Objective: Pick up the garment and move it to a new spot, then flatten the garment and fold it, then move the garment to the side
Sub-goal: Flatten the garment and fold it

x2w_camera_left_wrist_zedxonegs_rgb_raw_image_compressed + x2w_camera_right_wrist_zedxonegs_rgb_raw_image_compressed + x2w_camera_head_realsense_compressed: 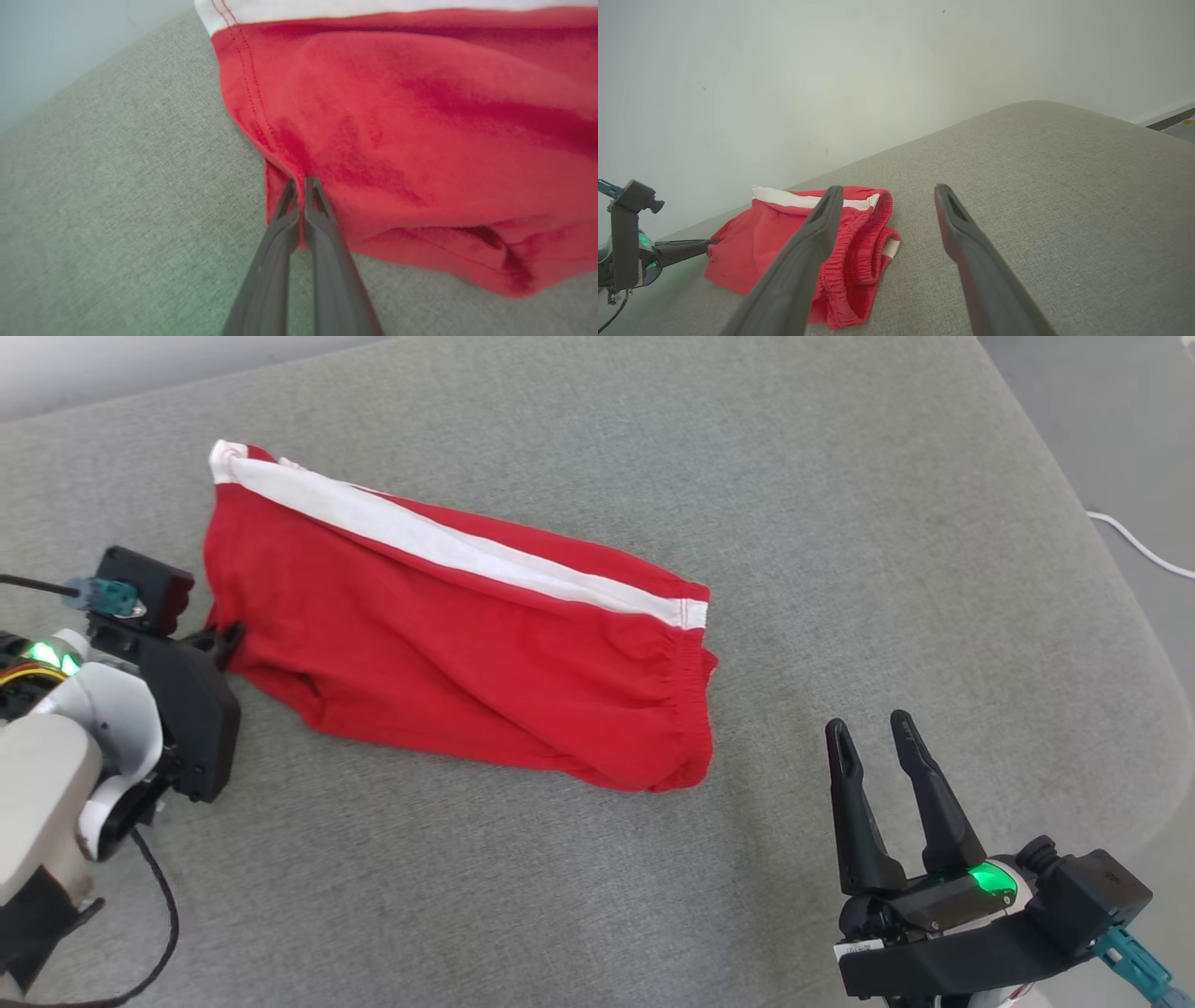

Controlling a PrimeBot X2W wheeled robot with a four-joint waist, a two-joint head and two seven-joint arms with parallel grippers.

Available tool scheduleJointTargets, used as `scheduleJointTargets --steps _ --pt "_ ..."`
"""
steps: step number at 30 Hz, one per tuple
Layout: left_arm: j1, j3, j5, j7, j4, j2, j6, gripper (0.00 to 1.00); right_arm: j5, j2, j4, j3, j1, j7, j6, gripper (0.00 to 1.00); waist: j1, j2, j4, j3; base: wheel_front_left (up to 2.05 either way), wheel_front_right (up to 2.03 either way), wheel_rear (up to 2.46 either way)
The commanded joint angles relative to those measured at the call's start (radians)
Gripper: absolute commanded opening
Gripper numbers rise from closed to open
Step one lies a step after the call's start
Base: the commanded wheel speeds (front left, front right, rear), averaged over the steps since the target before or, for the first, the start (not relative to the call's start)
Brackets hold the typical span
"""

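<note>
The garment lies on the cushion, centre-left, its length running far left to near right. The left gripper is at its left edge, touching the hem. The right gripper is near right, well apart from it. A cable lies on the floor, far right.

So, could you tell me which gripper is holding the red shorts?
The left gripper, shut on the hem of the shorts; the right gripper stands open, off the cloth.

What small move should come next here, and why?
Probably draw the pinched hem straight with the left gripper, then let go. The left gripper is shut on the leg hem of the red shorts, but the right one is open and apart from the cloth; lifting one end alone would likely let it sag.
</note>
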Motion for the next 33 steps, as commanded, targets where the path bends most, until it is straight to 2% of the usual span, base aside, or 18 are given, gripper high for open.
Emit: scheduleJointTargets --steps 1,11,18,26,28,33 --pt "0.019 -0.009 0.004 0.006 -0.006 -0.004 0.001 0.0 -0.009 -0.006 0.001 0.0 -0.007 -0.001 -0.002 1.0 0.0 0.0 0.015 -0.014 0.0 0.0 0.0" --pt "0.083 0.02 -0.04 -0.081 -0.1 -0.055 0.049 0.0 -0.018 -0.037 0.016 0.002 0.014 -0.001 -0.002 1.0 0.0 0.0 0.094 -0.112 0.0 0.0 0.0" --pt "0.186 0.033 -0.069 -0.137 -0.194 -0.052 0.099 0.0 -0.019 -0.04 0.025 -0.02 0.057 -0.001 -0.002 1.0 0.0 0.0 0.153 -0.175 0.0 0.0 0.0" --pt "0.331 0.044 -0.103 -0.189 -0.333 -0.037 0.18 0.0 -0.019 -0.034 0.027 -0.052 0.111 -0.001 -0.002 1.0 0.0 0.0 0.217 -0.219 0.0 0.0 0.0" --pt "0.385 0.05 -0.118 -0.21 -0.383 -0.039 0.216 0.0 -0.021 -0.031 0.023 -0.066 0.129 -0.001 -0.002 1.0 0.0 0.0 0.236 -0.223 0.0 0.0 0.0" --pt "0.463 0.048 -0.139 -0.243 -0.424 -0.049 0.25 0.0 -0.022 -0.031 0.023 -0.085 0.148 -0.001 -0.002 1.0 0.0 0.0 0.26 -0.219 0.0 0.0 0.0"
